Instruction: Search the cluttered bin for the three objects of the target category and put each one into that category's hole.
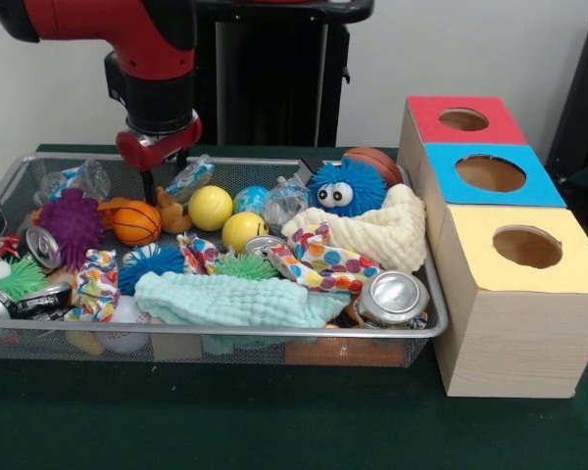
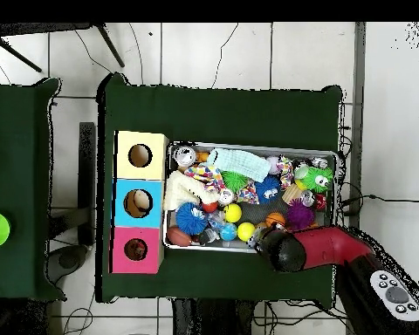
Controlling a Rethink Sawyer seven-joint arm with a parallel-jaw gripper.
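Observation:
The silver wire-mesh bin (image 1: 225,336) is full of clutter; it also shows in the overhead view (image 2: 336,157). A small tan soft toy (image 1: 173,213) lies at the bin's back, right beside the orange toy basketball (image 1: 137,223). My gripper (image 1: 165,181) hangs open just above this toy, at the bin's far rim. In the overhead view the arm (image 2: 318,249) covers the gripper. I see no tiger-striped toy. The red-ringed hole (image 1: 464,119) is on the farthest box; it also shows in the overhead view (image 2: 135,249).
The blue-ringed hole (image 1: 490,173) and the yellow-ringed hole (image 1: 527,247) are on the nearer boxes. In the bin lie a blue fuzzy ball with eyes (image 1: 345,188), yellow balls (image 1: 211,207), a purple spiky ball (image 1: 71,225), cans (image 1: 393,297) and cloths (image 1: 235,301).

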